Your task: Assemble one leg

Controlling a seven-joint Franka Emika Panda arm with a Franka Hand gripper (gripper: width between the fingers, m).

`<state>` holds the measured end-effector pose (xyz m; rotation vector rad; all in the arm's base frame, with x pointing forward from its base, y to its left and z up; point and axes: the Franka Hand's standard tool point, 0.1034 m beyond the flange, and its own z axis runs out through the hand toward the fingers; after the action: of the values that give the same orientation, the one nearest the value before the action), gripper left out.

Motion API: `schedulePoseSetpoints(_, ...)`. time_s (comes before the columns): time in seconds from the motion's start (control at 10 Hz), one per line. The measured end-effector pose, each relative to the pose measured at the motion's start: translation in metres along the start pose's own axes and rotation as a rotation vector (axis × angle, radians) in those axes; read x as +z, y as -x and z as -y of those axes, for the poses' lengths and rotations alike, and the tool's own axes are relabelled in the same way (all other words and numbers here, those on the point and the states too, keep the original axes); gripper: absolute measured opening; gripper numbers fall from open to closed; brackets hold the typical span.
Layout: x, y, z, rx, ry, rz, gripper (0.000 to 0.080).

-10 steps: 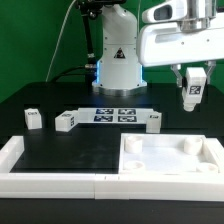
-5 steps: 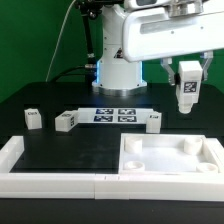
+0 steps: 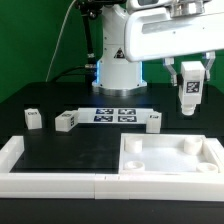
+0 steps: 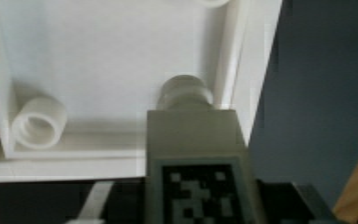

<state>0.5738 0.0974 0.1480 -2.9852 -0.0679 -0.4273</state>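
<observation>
My gripper [image 3: 190, 78] is shut on one leg [image 3: 187, 95], a chunky white block with a black-and-white tag. It holds the leg upright in the air above the far right part of the flat white panel [image 3: 165, 162]. In the wrist view the held leg [image 4: 197, 150] hangs over the panel [image 4: 105, 50], near one of its round corner sockets [image 4: 185, 92]. A second socket [image 4: 39, 122] shows beside it. Three other legs [image 3: 33, 119] [image 3: 66, 122] [image 3: 152, 122] lie on the black table.
The marker board [image 3: 115, 114] lies in front of the robot's base. White border rails [image 3: 12, 155] [image 3: 60, 183] run along the exterior view's left and the front edge. The panel sits at the front right.
The arm has moved toward the exterior view's camera, and the held leg has shifted with it. It stays gripped; the other parts have not moved.
</observation>
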Motion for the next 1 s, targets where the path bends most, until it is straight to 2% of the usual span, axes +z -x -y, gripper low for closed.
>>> schedulePoseSetpoints(0.1, 0.005, 0.009, 0.009, 0.008, 0.005, -0.12, 0.029)
schedulePoseSetpoints(0.2, 0.013, 0.018, 0.013, -0.014, 0.004, -0.085, 0.029)
schedulePoseSetpoints(0.4, 0.021, -0.002, 0.016, -0.037, -0.002, -0.101, 0.029)
schedulePoseSetpoints(0.7, 0.041, -0.017, 0.015, -0.082, -0.008, -0.082, 0.029)
schedulePoseSetpoints(1.0, 0.041, -0.018, 0.015, -0.08, -0.009, -0.085, 0.029)
